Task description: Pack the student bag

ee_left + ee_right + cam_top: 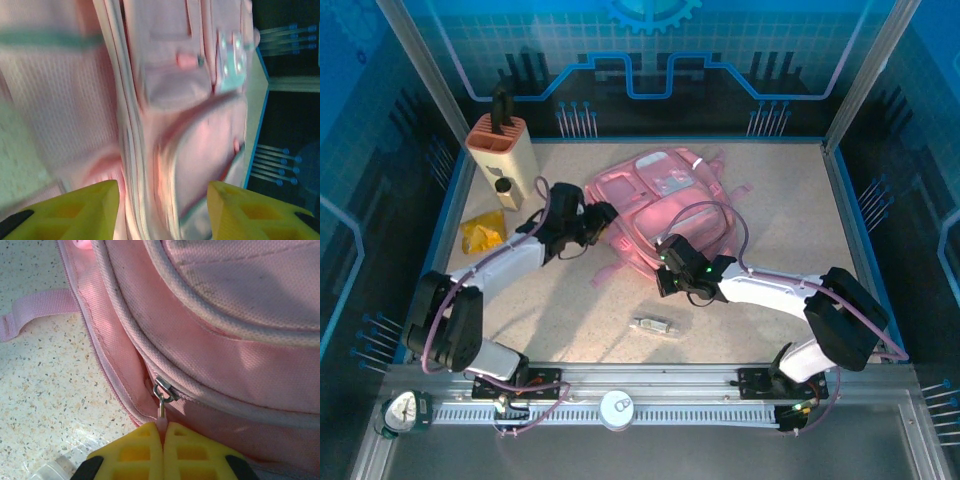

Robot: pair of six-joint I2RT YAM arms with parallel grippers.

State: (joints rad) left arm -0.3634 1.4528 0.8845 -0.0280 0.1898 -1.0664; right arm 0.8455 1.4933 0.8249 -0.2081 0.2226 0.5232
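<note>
The pink student bag point(665, 205) lies flat in the middle of the table, far side. My right gripper point(670, 264) is at its near edge. In the right wrist view the right gripper point(163, 426) is shut on the small pink zip pull point(162, 413), which hangs from a metal slider point(164, 388) on the bag's side seam point(210, 365). My left gripper point(592, 222) is at the bag's left edge. In the blurred left wrist view the left gripper point(163, 192) is open, its yellow fingers point(85, 210) wide apart over the bag's pink folds point(165, 100).
A beige holder with an orange top and black handles sticking out stands at the back left, with a yellow packet point(482, 232) in front of it. A small clear item point(654, 324) lies near the front, below the bag. A pink strap point(35, 310) trails on the speckled tabletop point(45, 390).
</note>
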